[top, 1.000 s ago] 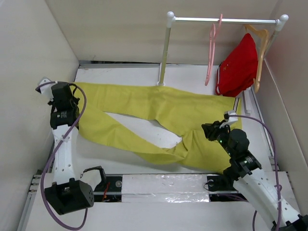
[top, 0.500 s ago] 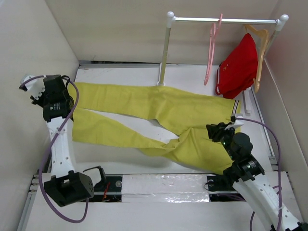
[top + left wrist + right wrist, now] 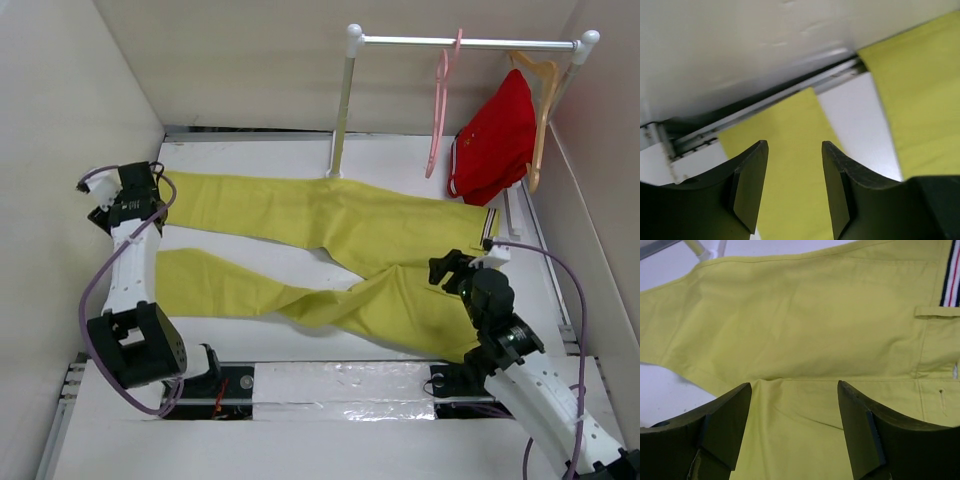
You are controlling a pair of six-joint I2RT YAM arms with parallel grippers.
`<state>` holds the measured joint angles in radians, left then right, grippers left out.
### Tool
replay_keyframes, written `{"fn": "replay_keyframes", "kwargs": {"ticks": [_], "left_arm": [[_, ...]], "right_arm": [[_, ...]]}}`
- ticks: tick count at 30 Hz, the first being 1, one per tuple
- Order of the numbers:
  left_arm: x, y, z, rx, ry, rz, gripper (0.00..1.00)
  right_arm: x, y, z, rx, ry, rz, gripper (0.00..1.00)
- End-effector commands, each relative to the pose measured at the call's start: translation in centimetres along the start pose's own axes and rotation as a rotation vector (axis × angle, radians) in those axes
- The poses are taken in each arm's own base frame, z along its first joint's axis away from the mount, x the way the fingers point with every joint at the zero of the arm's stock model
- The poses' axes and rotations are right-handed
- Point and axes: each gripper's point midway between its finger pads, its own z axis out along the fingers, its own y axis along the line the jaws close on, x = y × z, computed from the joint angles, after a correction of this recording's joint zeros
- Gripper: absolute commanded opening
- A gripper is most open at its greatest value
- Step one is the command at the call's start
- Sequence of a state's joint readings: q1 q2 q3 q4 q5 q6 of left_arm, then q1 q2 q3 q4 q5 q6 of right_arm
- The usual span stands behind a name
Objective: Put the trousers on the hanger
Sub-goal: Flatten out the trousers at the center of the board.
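The mustard-yellow trousers (image 3: 380, 235) lie spread flat on the white table, both legs pointing left and the striped waistband (image 3: 489, 224) at the right. The pink hanger (image 3: 437, 110) hangs bare on the rail at the back. My left gripper (image 3: 152, 176) is open at the far-left cuff; in the left wrist view the leg's end (image 3: 790, 175) shows between the parted jaws of the left gripper (image 3: 792, 146), untouched. My right gripper (image 3: 447, 268) hovers open over the seat of the trousers (image 3: 805, 330), and nothing is pinched in the right gripper (image 3: 794, 385).
A metal rail (image 3: 465, 42) on white posts crosses the back right. A red garment (image 3: 497, 140) hangs there on a tan wooden hanger (image 3: 541, 80). Beige walls close in left, back and right. A metal strip (image 3: 765, 100) runs along the wall's foot.
Both grippers have opened and let go of the trousers. The near leg was drawn left and now lies straighter. My left arm has shifted slightly by the trouser cuffs.
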<state>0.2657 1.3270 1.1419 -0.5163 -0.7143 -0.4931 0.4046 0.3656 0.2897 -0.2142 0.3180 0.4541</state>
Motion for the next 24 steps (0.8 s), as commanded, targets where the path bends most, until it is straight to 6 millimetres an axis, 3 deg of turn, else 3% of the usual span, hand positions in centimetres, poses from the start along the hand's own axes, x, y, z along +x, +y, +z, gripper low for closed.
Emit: {"fn": "replay_keyframes", "kwargs": {"ticks": [1, 2, 3, 4, 5, 7, 8, 9, 10, 11, 12, 14, 15, 17, 18, 21, 22, 24], "left_arm": [[-3.3, -6.1, -4.7, 0.291, -0.054, -0.086, 0.45], [-2.3, -9.5, -8.4, 0.457, -0.047, -0.056, 0.45], [-2.6, -9.4, -8.6, 0.471, -0.063, -0.069, 0.45], [-0.2, -12.5, -12.8, 0.637, -0.03, -0.002, 0.43], [1.1, -13.9, -15.3, 0.731, -0.019, 0.006, 0.41], [6.0, -15.1, -19.9, 0.927, 0.044, 0.08, 0.39], [8.0, -15.5, -24.2, 1.072, 0.059, 0.111, 0.39], [11.8, -15.0, -24.6, 1.101, 0.114, 0.163, 0.38], [13.8, -14.6, -25.8, 1.149, 0.137, 0.191, 0.38], [15.5, -13.9, -28.3, 1.241, 0.151, 0.211, 0.38], [18.8, -12.8, -27.2, 1.236, 0.194, 0.259, 0.38], [21.1, -11.6, -27.6, 1.291, 0.223, 0.27, 0.41], [22.9, -9.9, -27.1, 1.31, 0.23, 0.29, 0.43], [23.0, -8.5, -27.4, 1.353, 0.21, 0.245, 0.5], [25.0, -7.5, -27.4, 1.383, 0.227, 0.293, 0.52], [26.8, -6.3, -28.3, 1.456, 0.248, 0.313, 0.61], [27.5, -5.8, -28.9, 1.484, 0.243, 0.343, 0.66], [28.6, -5.8, -29.1, 1.501, 0.231, 0.371, 0.68]], "right_arm": [[-0.7, -1.8, 0.6, 0.113, -0.046, 0.041, 0.75], [-0.8, -2.3, 0.8, 0.136, -0.054, 0.042, 0.75], [-0.7, -2.7, 0.9, 0.156, -0.052, 0.041, 0.75], [-0.5, -2.9, 1.0, 0.168, -0.046, 0.04, 0.75], [-0.3, -3.4, 1.3, 0.195, -0.036, 0.041, 0.75], [-0.5, -4.4, 1.5, 0.237, -0.039, 0.048, 0.75], [-0.5, -4.9, 1.7, 0.259, -0.036, 0.045, 0.75], [-0.6, -5.1, 1.8, 0.267, -0.033, 0.044, 0.75], [-0.7, -5.8, 1.9, 0.288, -0.031, 0.051, 0.75], [-0.8, -6.0, 2.1, 0.29, -0.029, 0.055, 0.75], [-0.4, -6.4, 2.3, 0.297, -0.009, 0.049, 0.75], [-0.3, -6.8, 2.5, 0.296, 0.009, 0.058, 0.75], [-0.2, -7.1, 2.6, 0.302, 0.018, 0.059, 0.75], [-0.4, -8.3, 2.5, 0.342, 0.01, 0.078, 0.75], [-0.3, -8.6, 2.6, 0.354, 0.012, 0.089, 0.75], [-0.9, -10.9, 2.7, 0.429, -0.005, 0.126, 0.78], [-0.1, -11.3, 3.1, 0.426, 0.04, 0.127, 0.79], [-0.4, -12.2, 3.5, 0.45, 0.051, 0.151, 0.8]]}}
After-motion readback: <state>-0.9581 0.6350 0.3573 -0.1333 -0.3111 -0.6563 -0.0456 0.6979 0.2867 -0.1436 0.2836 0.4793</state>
